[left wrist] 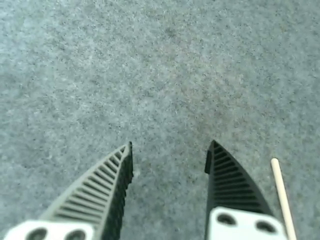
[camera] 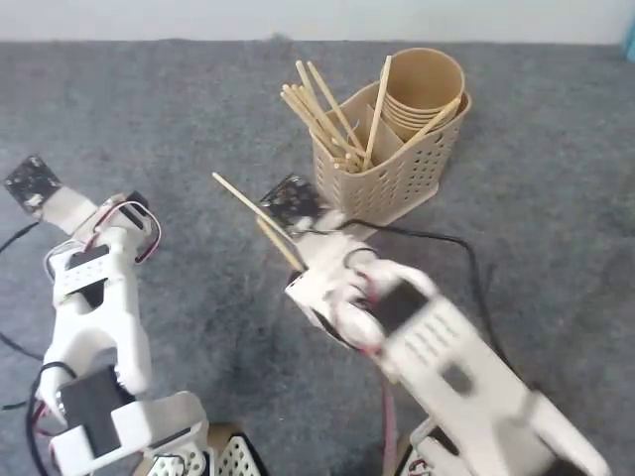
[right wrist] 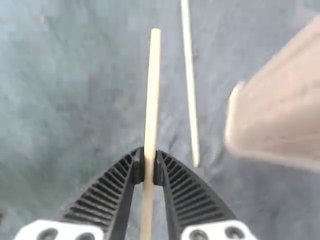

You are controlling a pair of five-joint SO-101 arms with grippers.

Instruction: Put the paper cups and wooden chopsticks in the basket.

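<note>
A beige perforated basket [camera: 392, 183] stands at the back of the grey carpet, holding stacked paper cups [camera: 429, 87] and several wooden chopsticks [camera: 319, 111]. My right gripper [right wrist: 148, 156] is shut on one chopstick [right wrist: 152, 90], just in front of the basket's left corner; the basket wall [right wrist: 280, 115] is close beside it. Another chopstick [right wrist: 189, 85] lies on the carpet alongside the held one, seen from above as a thin stick [camera: 236, 195]. My left gripper [left wrist: 171, 145] hangs open over bare carpet, nothing between its fingers, with a chopstick end [left wrist: 282, 195] just outside one finger.
The left arm [camera: 94, 297] sits at the table's left side and the right arm [camera: 437, 347] reaches in from the front right. A black cable [camera: 466, 253] trails across the carpet right of the right arm. Open carpet lies to the basket's left.
</note>
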